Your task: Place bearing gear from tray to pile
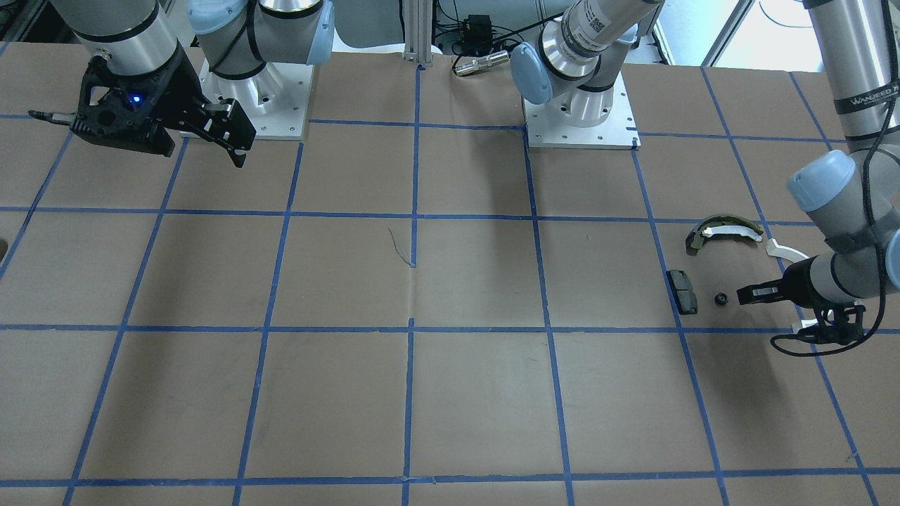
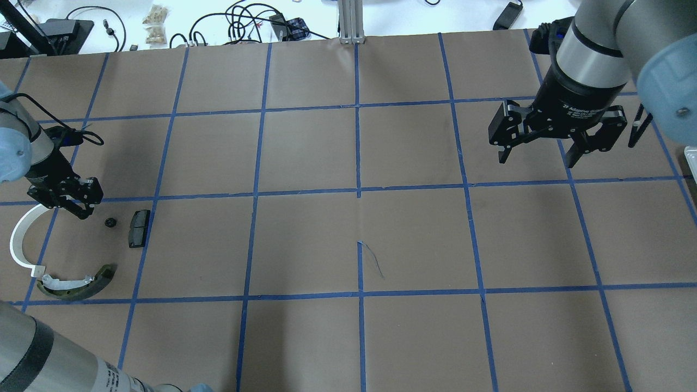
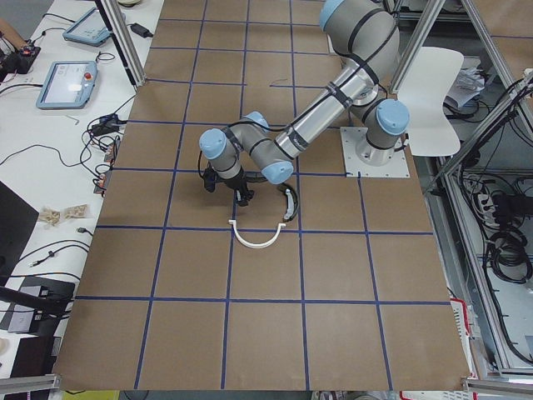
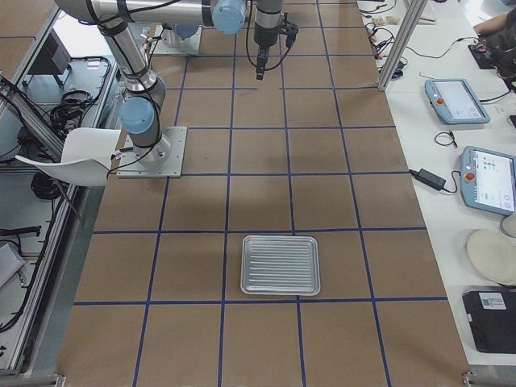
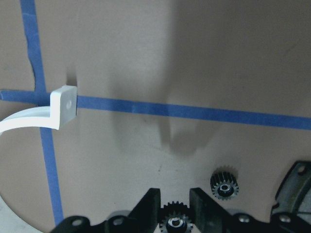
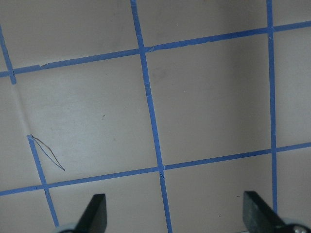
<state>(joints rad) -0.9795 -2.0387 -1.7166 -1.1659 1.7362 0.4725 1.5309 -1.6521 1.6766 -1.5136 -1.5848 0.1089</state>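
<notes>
Gear: small black bearing gear [image 5: 174, 221], held just beside pile [image 2: 139, 227].
L gripper [image 5: 175, 194]: clamped across its teeth.
Handling: prob. light, rigid, tiny; take across teeth, could slip.
R gripper [image 2: 536, 160]: fingers apart, idle, far off.

Bright, even overhead light; soft shadows (wrist views dimmer).

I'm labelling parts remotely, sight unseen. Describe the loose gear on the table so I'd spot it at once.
Find the left gripper, low over the parts at the robot's far left. Between it and the black rectangular pad lies the loose gear. It is the smallest piece, round and toothed with a centre hole, unlike the flat pad, white half-ring strip and olive curved shoe.
</notes>
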